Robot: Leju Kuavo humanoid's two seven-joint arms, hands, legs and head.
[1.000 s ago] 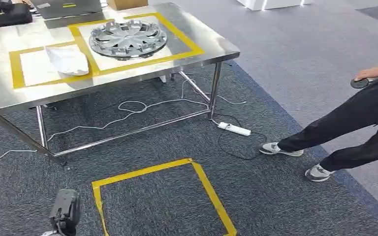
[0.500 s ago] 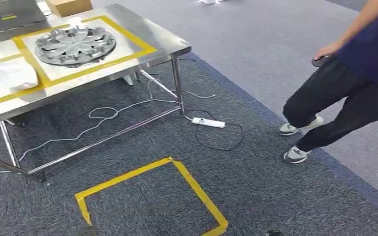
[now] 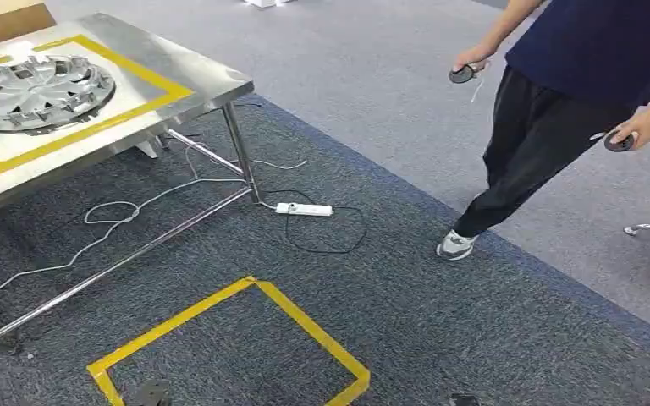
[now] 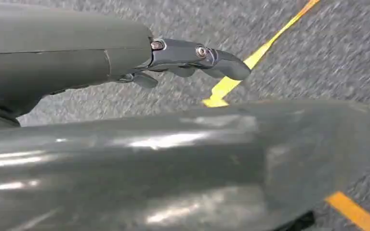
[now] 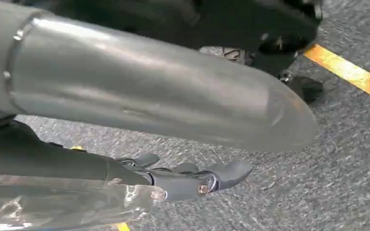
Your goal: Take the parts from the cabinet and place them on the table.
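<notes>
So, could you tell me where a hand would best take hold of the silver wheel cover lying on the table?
Probably at the rim of the wheel cover, on the side nearest the table edge. It lies flat and wide inside the yellow tape frame, so only the thin edge offers a pinch; the spoke openings could give fingers purchase too.

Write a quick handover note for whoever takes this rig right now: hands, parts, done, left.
Left hand: holds nothing, fingers out straight above the carpet.
Right hand: the same.
Wheel cover lies on the steel table inside a yellow-taped box.
A person stands to the right with a dark round thing in each hand.
Done: the wheel cover is on the table.
Left: can't tell; the cabinet is out of view.
</notes>
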